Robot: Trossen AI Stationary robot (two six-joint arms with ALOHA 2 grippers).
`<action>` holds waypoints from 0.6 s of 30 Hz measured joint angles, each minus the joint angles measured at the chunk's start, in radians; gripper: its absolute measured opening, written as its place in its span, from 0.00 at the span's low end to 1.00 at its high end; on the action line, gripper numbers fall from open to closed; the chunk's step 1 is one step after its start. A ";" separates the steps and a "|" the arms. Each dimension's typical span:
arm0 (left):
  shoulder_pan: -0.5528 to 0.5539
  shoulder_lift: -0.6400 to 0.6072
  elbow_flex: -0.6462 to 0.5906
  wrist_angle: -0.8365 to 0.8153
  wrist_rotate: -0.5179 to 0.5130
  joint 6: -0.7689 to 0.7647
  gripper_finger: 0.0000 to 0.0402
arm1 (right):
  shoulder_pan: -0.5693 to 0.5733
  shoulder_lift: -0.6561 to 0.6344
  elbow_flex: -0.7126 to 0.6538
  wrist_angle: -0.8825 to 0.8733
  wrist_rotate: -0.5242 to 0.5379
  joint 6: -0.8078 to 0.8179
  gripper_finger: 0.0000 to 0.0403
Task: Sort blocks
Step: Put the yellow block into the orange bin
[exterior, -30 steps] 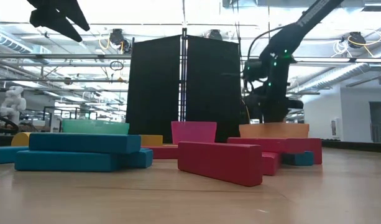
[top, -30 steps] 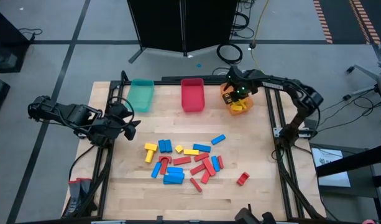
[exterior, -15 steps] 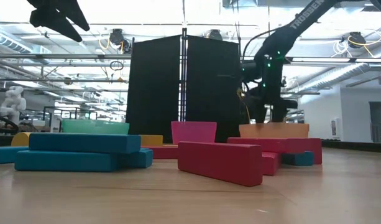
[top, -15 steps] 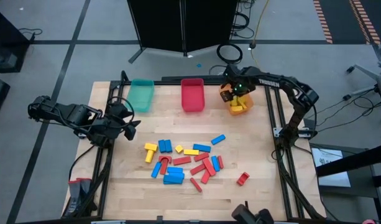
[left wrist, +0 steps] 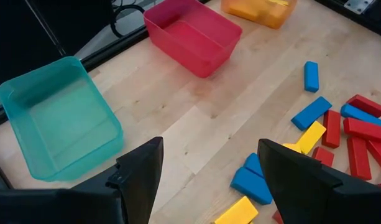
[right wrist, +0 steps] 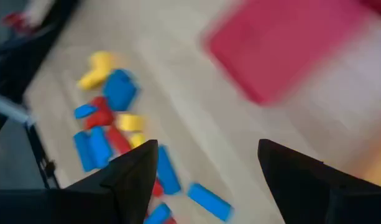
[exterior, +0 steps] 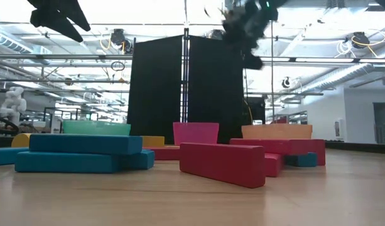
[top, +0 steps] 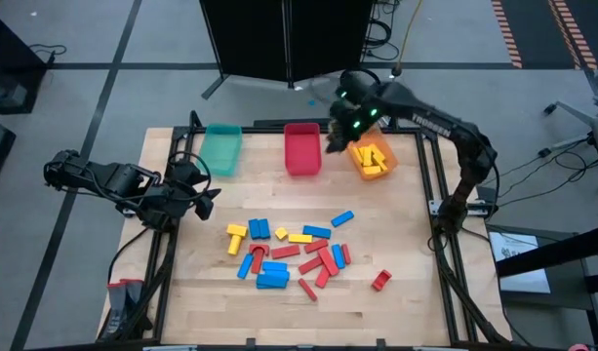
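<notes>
Wooden table [top: 396,249], largest thing in view, w/ three bins along far edge: teal bin [top: 221,148], red bin [top: 301,147], orange bin [top: 373,159]. Teal & red bins looked empty in left wrist view; orange bin held several yellow blocks [top: 374,156]. R arm had been low over the orange bin a sec before; now it had lifted clear & swung toward the red bin, right gripper [top: 338,136] up high betw. red & orange bins. Its fingers stood apart w/ nothing betw. them in its own wrist view, whereas they'd been near closed a sec earlier, so prob. a yellow block was just dropped in orange bin & arm was heading back for another. L arm parked at table's left edge, left gripper [top: 203,195] unchanged, fingers apart & empty, pointing across toward bins. Main pile of blocks [top: 291,252] still mid-table, mixed red, blue, yellow, some touching or overlapping; count unclear. One blue block [top: 342,218] just off pile's far-right side; one red block [top: 380,281] well apart, nearer right front. Judgement: sort early on; only yellows binned so far, reds & blues all still to go.
</notes>
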State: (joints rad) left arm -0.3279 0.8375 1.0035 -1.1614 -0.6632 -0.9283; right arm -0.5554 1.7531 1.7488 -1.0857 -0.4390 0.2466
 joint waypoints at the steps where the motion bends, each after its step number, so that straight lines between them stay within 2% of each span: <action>1: 0.000 0.000 0.000 0.000 0.000 0.000 0.67 | 0.051 0.000 0.000 0.043 0.011 0.001 0.67; 5: 0.000 0.000 0.000 0.000 0.000 0.001 0.67 | 0.252 0.031 -0.005 0.228 0.104 -0.005 0.67; 8: 0.000 0.000 0.000 0.000 0.000 0.001 0.67 | 0.356 0.073 -0.006 0.322 0.165 -0.040 0.67; 12: 0.000 0.000 0.000 0.000 0.000 0.001 0.67 | 0.448 0.126 -0.005 0.374 0.256 -0.121 0.67; 18: 0.000 0.000 0.000 -0.012 0.001 0.020 0.67 | 0.516 0.237 -0.006 0.375 0.301 -0.214 0.67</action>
State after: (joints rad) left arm -0.3276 0.8379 1.0035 -1.1731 -0.6621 -0.9083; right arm -0.0395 1.9901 1.7432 -0.7110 -0.1384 0.0328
